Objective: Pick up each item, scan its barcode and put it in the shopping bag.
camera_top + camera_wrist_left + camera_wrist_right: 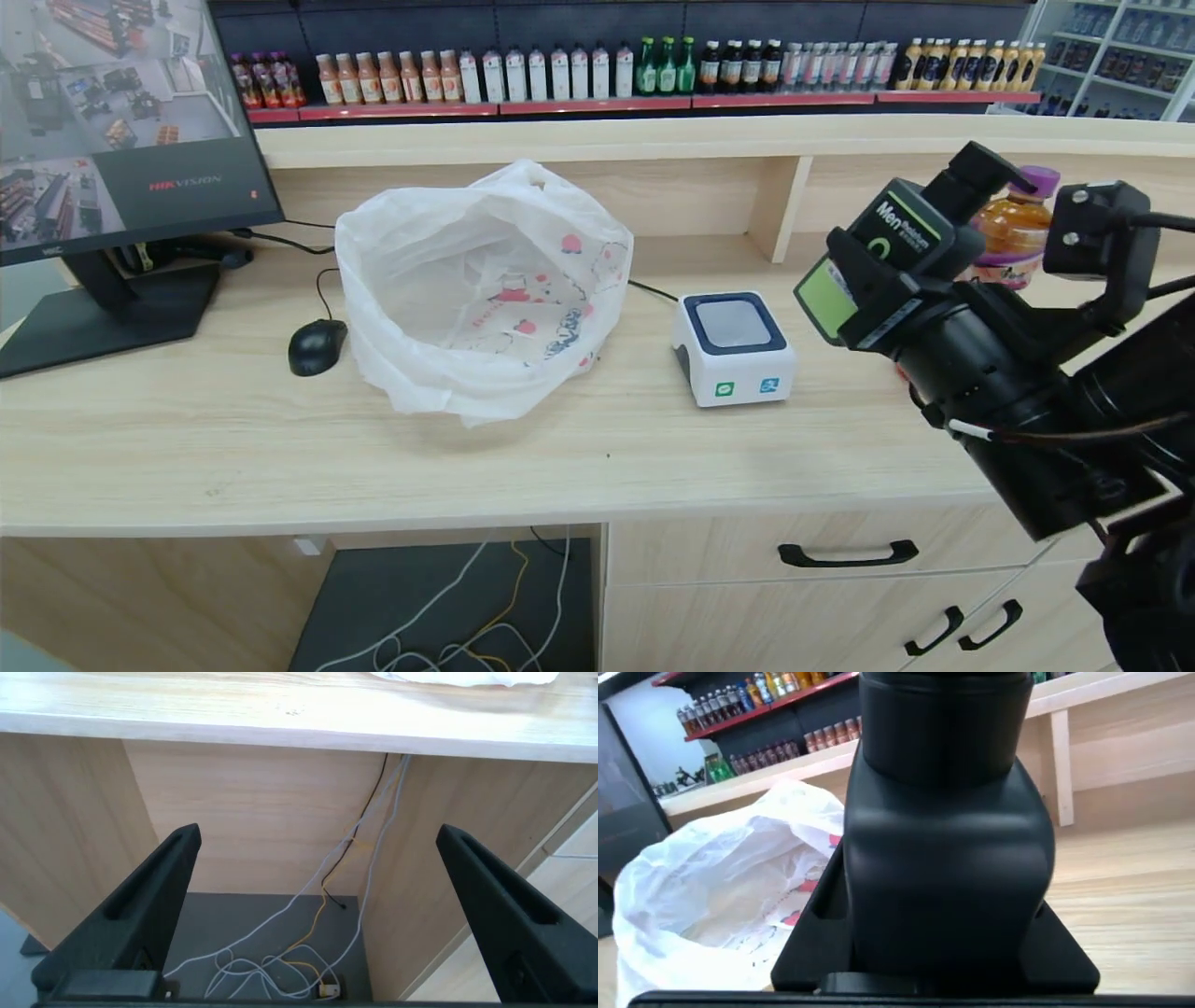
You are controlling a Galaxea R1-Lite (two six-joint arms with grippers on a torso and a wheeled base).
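Right gripper (920,313) pinching a black pump bottle (898,233), lifted over the counter (233,439).
Gripper fingers mostly hidden by the bottle body; the bottle's pump end is cut off in the right wrist view. Bottle is tilted, up and to the right of the barcode scanner (733,345). An orange drink bottle (1013,229) is half hidden behind it. White shopping bag (392,233) stands open left of the scanner. Left gripper (318,859) spread wide, holding nothing, in front of the counter edge.

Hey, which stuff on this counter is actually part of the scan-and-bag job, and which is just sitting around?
For the job: black bottle, scanner, shopping bag, orange drink bottle (likely the next item).
Just lying about: mouse, monitor, shelf bottles, cables under the counter.
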